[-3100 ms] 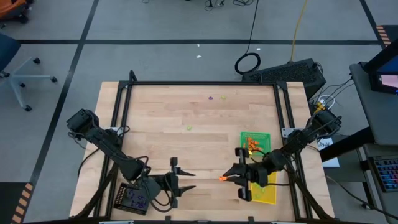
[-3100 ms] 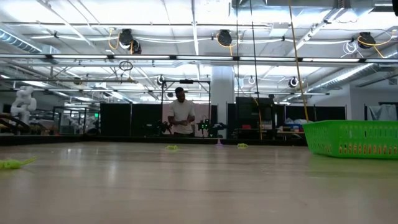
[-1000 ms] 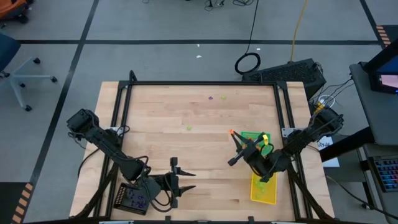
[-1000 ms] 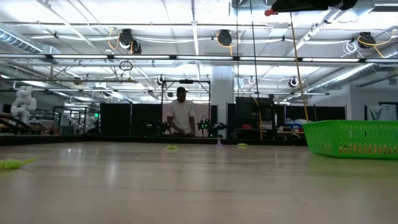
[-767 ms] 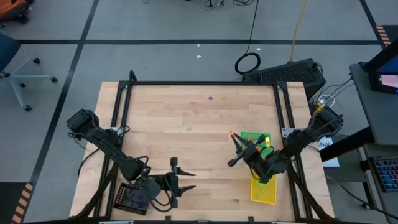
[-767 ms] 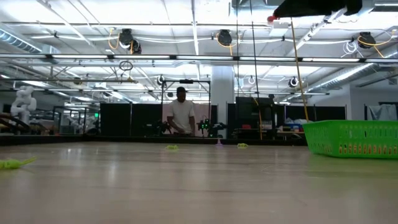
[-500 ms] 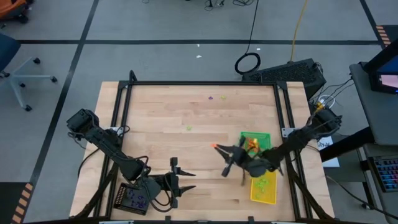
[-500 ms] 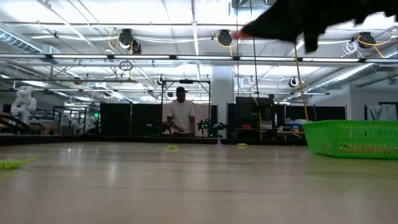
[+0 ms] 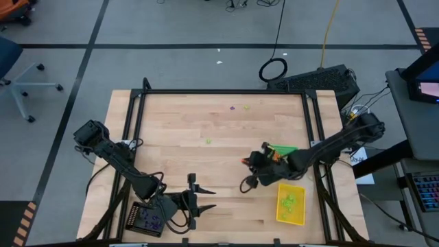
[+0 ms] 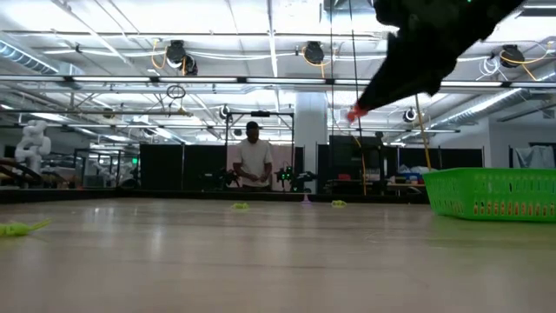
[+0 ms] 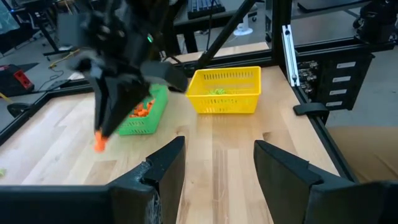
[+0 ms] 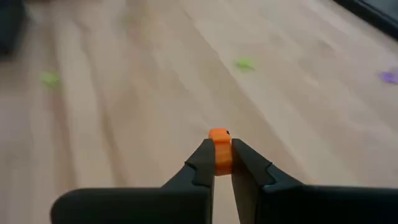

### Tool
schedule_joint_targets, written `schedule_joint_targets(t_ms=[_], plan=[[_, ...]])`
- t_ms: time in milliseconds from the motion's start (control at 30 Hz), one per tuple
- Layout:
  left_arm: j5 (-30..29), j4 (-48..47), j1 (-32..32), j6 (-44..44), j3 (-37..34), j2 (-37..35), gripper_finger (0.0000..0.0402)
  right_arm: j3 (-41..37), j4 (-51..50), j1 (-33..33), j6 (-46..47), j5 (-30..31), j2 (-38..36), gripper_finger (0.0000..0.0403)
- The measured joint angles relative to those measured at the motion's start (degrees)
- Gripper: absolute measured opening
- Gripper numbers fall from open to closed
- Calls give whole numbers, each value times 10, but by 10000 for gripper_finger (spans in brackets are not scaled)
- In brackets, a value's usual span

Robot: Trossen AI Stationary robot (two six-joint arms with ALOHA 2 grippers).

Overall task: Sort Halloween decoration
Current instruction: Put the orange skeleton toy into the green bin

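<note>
My right gripper (image 9: 244, 163) hangs above the table's middle, left of the green basket (image 9: 289, 147), shut on a small orange piece (image 12: 219, 152). Loose Halloween decoration pieces lie on the wood: a lime one (image 9: 208, 141) mid-table, and a purple one (image 9: 232, 107) and a lime one (image 9: 247, 106) near the far edge. The green basket (image 11: 144, 112) holds orange pieces, and the yellow basket (image 9: 290, 204) holds lime ones. My left gripper (image 11: 217, 148) waits open near the front edge (image 9: 210, 200), with nothing between its fingers. My right gripper pinches the orange piece (image 12: 219, 144) between its two fingertips; the piece sticks out a little past them. The fingers (image 10: 373, 91) slant down toward the table's left side. The piece (image 11: 99, 142) is held clear of the table.
A black tray (image 9: 146, 219) with purple pieces sits at the near left corner. A black frame (image 9: 223, 92) rims the table. A person (image 10: 253, 158) stands in the room beyond the far edge. Bare wood lies between the two arms.
My right gripper has swung from left of the yellow basket toward the table's far edge. It has come down and tipped its fingers downward. It has stayed shut, with the orange piece still at its tips.
</note>
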Motion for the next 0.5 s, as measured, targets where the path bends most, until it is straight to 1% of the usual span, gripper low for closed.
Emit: schedule_joint_targets(t_ms=[167,267,367,467,500], plan=[[0,0,0,-1,0,0,191,99,-293,-2,61,-32,-28,15],[0,1,0,-1,0,0,191,149,-447,-2,102,-69,-29,15],[0,4,0,-1,0,0,191,172,-559,-3,131,-125,-29,15],[0,5,0,-1,0,0,191,173,-630,-9,154,-198,-28,15],[0,5,0,-1,0,0,191,173,-657,-9,164,-210,-28,15]])
